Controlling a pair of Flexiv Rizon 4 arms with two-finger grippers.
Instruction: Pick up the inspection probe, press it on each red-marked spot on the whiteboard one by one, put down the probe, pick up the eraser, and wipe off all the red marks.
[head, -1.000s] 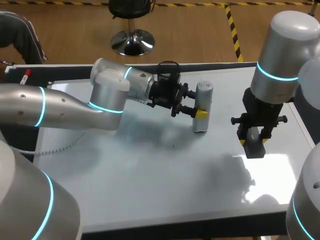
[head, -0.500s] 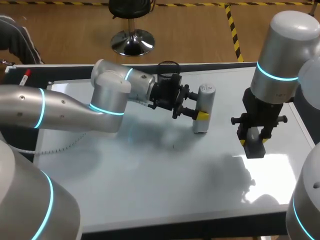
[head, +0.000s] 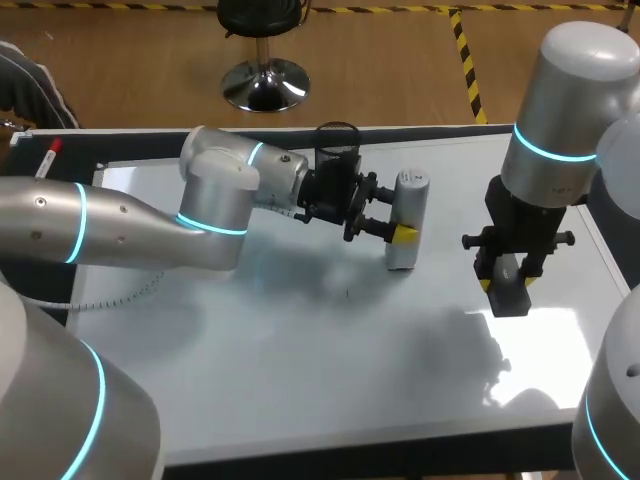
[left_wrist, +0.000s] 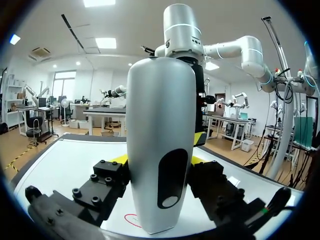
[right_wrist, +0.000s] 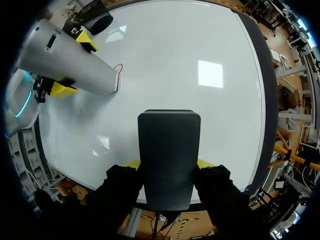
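The inspection probe (head: 410, 195), a silver-grey cylinder, stands nearly upright on the whiteboard (head: 300, 350) at the back middle. My left gripper (head: 400, 225) is shut on its lower part from the left. In the left wrist view the probe (left_wrist: 160, 125) fills the gap between the fingers, and a red ring (left_wrist: 131, 220) shows at its base. From the right wrist, the probe (right_wrist: 70, 65) ends right at the red mark (right_wrist: 119, 68). My right gripper (head: 508, 283) hangs over the board's right side, shut on the dark eraser (head: 510, 292) (right_wrist: 168, 155).
A black cup (head: 337, 145) stands at the board's far edge, just behind the left gripper. A red-capped marker (head: 50, 155) lies at the far left corner. A tiny dark speck (head: 347, 293) is on the board in front of the probe.
The left gripper has hardly moved, and the probe stands much as it did. The right arm and the eraser have not moved.
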